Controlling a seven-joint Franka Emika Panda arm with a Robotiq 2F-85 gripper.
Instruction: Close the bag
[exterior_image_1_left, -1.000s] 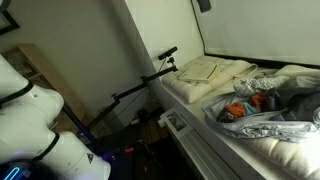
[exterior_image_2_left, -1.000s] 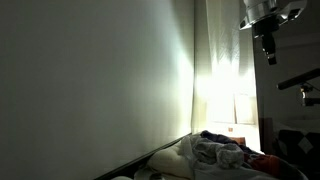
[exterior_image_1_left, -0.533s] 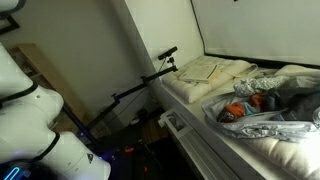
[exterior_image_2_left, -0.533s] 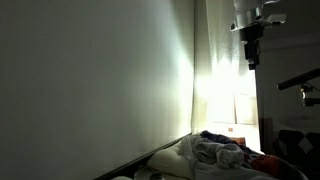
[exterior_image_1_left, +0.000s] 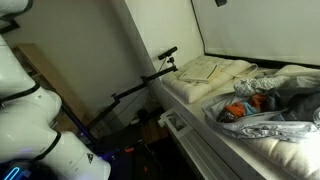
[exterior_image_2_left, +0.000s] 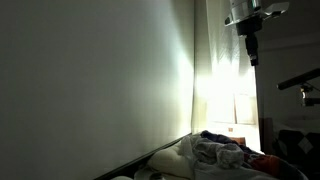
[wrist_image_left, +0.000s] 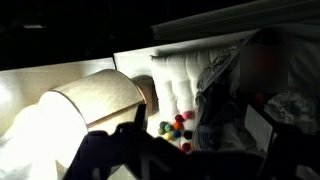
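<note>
Bag (exterior_image_1_left: 268, 108) slumped on white surface (exterior_image_1_left: 190, 93), just beside folded cream cloth (exterior_image_1_left: 205, 70). Long axis runs away from cloth, orange-red contents at cloth end. Hand (exterior_image_2_left: 252, 60) high above bag; grip state unclear.

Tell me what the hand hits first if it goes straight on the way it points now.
The hand points down into free air. Probably the bag comes first; depth is unclear, so maybe the bedding beside it.
</note>
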